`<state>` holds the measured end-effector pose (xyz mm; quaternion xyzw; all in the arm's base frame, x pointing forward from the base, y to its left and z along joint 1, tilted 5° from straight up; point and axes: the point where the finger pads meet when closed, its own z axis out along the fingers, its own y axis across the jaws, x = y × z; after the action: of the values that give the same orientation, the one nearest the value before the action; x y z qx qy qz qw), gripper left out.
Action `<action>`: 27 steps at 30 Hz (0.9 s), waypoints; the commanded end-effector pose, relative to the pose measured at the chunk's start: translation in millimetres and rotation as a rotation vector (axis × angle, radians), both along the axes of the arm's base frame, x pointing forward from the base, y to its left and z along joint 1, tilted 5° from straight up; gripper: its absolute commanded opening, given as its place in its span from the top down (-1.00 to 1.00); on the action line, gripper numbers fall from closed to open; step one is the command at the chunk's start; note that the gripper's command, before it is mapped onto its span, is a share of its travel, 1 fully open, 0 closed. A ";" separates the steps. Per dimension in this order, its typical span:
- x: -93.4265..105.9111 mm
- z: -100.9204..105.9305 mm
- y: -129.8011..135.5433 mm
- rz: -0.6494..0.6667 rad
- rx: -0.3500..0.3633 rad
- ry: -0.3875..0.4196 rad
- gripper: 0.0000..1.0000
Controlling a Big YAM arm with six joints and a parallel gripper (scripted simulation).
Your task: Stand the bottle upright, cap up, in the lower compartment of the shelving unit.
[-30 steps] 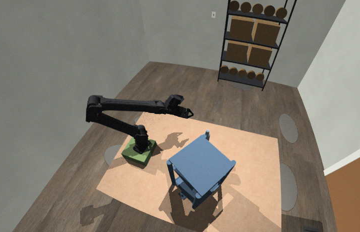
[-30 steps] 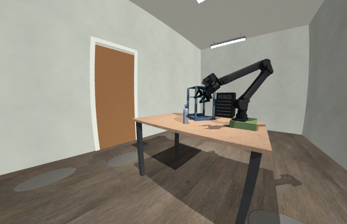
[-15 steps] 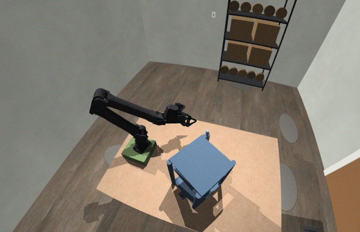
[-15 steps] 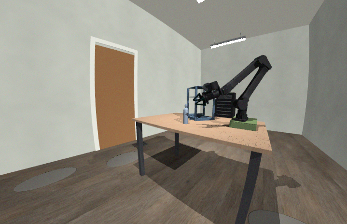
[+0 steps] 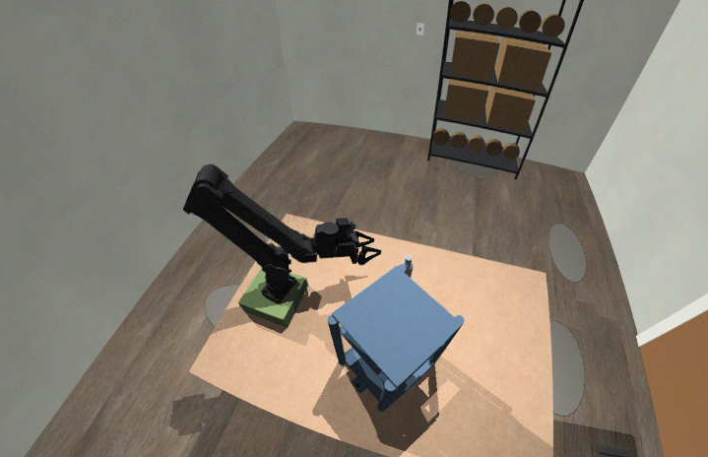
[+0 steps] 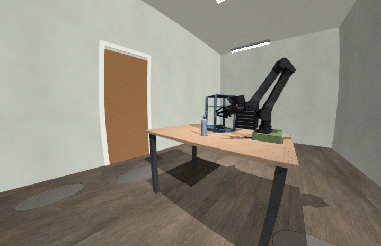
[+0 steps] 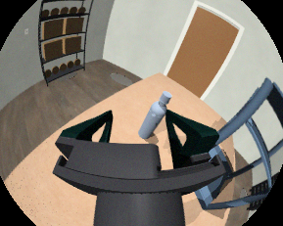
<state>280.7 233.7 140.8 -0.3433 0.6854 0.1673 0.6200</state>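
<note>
A blue-grey bottle [image 5: 408, 265] [image 6: 203, 128] [image 7: 152, 121] stands upright, cap up, on the table, outside the shelving unit and close to one of its corners. The blue shelving unit [image 5: 400, 323] [image 6: 215, 113] [image 7: 247, 110] is an open frame with posts and a solid top; its lower floor shows only partly under the top. My gripper [image 5: 377, 245] [image 6: 216, 112] [image 7: 139, 113] is open and empty. It points roughly level toward the bottle's side, above the table and short of the bottle. In the wrist view the bottle appears between the fingertips, nearer the right finger.
The arm stands on a green block [image 5: 256, 305] [image 6: 266, 136] at one end of the wooden table [image 5: 505, 323] [image 6: 179, 133]. The shelving unit's posts rise beside the bottle, on the right in the wrist view. A tall black rack [image 5: 488, 83] [image 7: 64, 40] stands by the far wall.
</note>
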 end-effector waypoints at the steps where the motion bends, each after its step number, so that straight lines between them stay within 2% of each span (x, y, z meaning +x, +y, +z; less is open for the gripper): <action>1: 8.4 -10.7 -19.2 -0.072 0.083 0.075 -0.55; 9: 13.4 -31.5 -44.7 -0.162 0.161 0.191 -0.55; 18: 14.4 -37.7 -52.8 -0.192 0.186 0.226 -0.55; 27: 14.7 -35.6 -53.5 -0.194 0.193 0.222 -0.55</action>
<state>293.2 184.4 101.1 -0.2045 0.7641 0.2059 0.5761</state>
